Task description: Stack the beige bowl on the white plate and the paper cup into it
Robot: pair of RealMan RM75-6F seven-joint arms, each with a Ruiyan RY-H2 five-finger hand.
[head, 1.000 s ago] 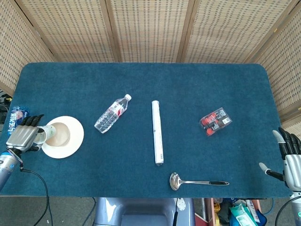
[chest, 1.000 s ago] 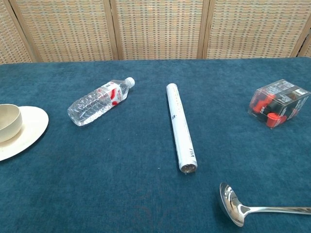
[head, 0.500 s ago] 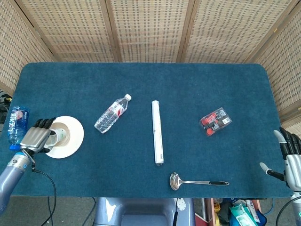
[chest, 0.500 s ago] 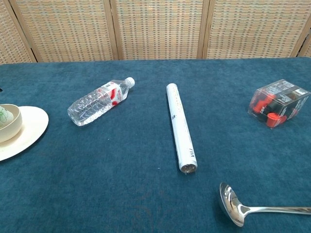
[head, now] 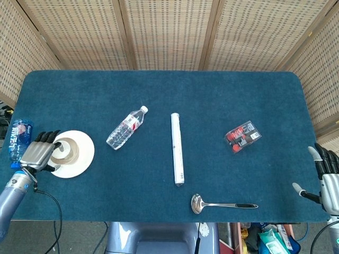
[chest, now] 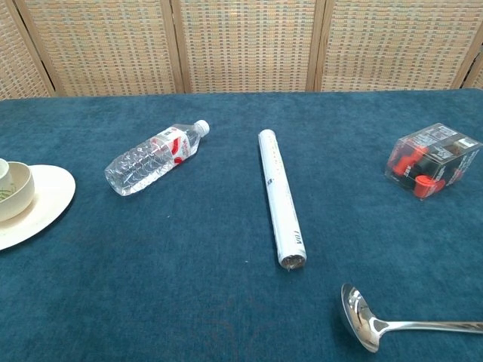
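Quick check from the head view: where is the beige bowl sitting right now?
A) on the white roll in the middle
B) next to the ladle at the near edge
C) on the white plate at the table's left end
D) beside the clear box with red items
C: the beige bowl rests on the white plate at the left end, with the left robot hand at it.

We see a deep teal table (head: 212, 106), cream-white plate (chest: 45, 197), beige bowl (chest: 16, 192), clear bottle (chest: 151, 160) with red-and-white label, white tube (chest: 279, 197), shiny silver ladle (chest: 377, 324), red-and-black packet (chest: 430, 160), tan woven screens (head: 169, 32).
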